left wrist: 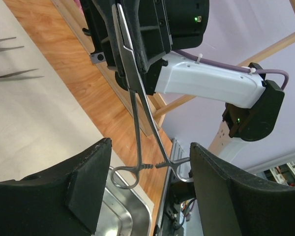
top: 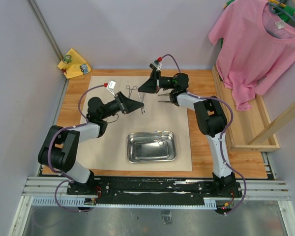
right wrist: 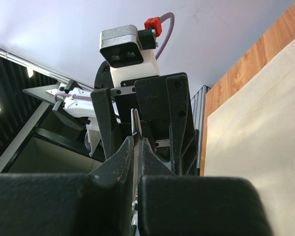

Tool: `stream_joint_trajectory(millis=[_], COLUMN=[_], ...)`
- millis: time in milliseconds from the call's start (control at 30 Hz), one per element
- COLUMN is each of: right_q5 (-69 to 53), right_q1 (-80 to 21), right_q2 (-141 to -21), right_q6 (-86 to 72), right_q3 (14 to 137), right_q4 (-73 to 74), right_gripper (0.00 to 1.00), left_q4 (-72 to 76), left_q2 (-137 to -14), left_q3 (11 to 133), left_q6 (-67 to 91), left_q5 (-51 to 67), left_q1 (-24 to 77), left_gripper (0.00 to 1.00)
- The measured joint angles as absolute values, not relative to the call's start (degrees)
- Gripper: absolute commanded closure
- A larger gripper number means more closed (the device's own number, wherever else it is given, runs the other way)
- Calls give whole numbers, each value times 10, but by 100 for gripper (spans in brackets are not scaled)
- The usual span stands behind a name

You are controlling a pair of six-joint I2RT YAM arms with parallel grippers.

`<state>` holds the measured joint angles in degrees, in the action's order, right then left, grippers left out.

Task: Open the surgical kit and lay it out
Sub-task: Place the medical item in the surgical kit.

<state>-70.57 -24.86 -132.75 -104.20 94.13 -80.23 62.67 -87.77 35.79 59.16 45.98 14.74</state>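
Table (top: 246,166): wooden, carrying the whole work area.

Cloth (top: 110,155): unfolded and lying flat across the middle of the table. The opening part of the job looks complete.

Tray (top: 145,151): out of the wrap, standing on the near half of the cloth, between the two arm bases. It still holds at least one ring-handled instrument.

Right gripper (top: 145,88): raised over the far half of the cloth, fingers pressed together on the working end of the lifted forceps (left wrist: 131,76). That tool hangs in the air between the two grippers and touches neither cloth nor tray.

Left gripper (top: 133,104): facing the right one, fingers (left wrist: 88,191) well apart and holding nothing. In the left wrist view the ring handles hang in the gap between them, without visible contact.

Laid forceps (top: 132,91): flat on the cloth near its far edge, just beside the grippers.

Tweezers (top: 163,101): slim pieces lying side by side on the cloth beside the right wrist.

Assessment: layout is partly done. Wrap open, tray placed, one forceps and the tweezers set down, one forceps in mid-handover and not yet placed. At least one further instrument is in sight in the tray, so more is left beyond this piece.
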Motion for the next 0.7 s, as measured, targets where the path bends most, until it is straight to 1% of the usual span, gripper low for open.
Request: stream_joint_trajectory(millis=[100, 233, 400, 700], right_q5=[-706, -706, -706, -705], right_q1=[-251, -254, -255, -255], right_q2=[-1328, -1328, -1328, -1328], right_q6=[-1036, -1030, -1020, -1008], right_q3=[939, 938, 929, 923], right_q4=[-797, -791, -784, -780], right_gripper=[99, 99, 99, 99], left_q4=[630, 635, 642, 627], left_q2=[-889, -900, -904, -912], left_q3=[365, 375, 377, 377], left_q6=[595, 600, 606, 605], left_q5=[460, 460, 462, 463], left_q1=[147, 148, 151, 151], left_gripper=[35, 45, 63, 83])
